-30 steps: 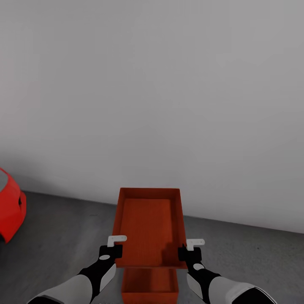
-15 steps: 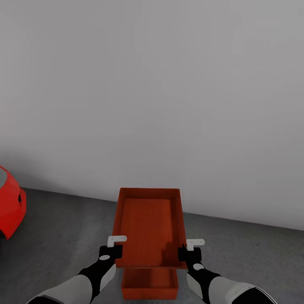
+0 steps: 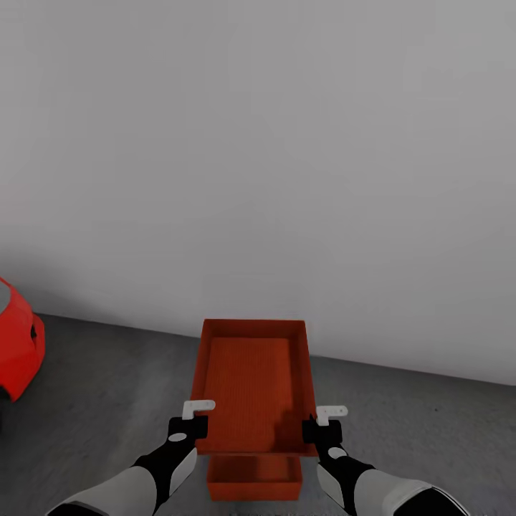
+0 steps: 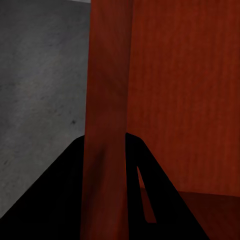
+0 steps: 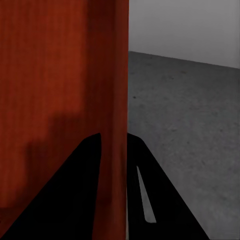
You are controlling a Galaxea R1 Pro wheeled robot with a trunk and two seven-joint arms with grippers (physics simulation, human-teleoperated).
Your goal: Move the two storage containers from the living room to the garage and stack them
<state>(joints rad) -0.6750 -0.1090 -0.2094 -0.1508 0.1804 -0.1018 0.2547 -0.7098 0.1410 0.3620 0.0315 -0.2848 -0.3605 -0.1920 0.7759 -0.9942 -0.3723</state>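
Both arms reach forward, side by side, and hold one container (image 3: 252,383) between them above the floor (image 3: 107,387). The left gripper (image 3: 192,419) is clamped on the left wall near the corner closest to the robot, and the right gripper (image 3: 324,423) is clamped on the right wall in the same way. In each wrist view the thin orange-red wall (image 4: 106,125) passes between the two dark fingers (image 5: 75,200). The held container is level, open side up, with its long side pointing away toward the wall (image 3: 258,158).

The second container (image 3: 254,478) lies on the dark grey floor, under the near end of the held one. The room is the garage: a plain white wall ahead, and at the far left edge a part of the red car (image 3: 18,344).

Compared with a second ago, the arms and the held container keep the same pose. The view moved: the wall's base and the car sit a little higher, and the lower container shows smaller.
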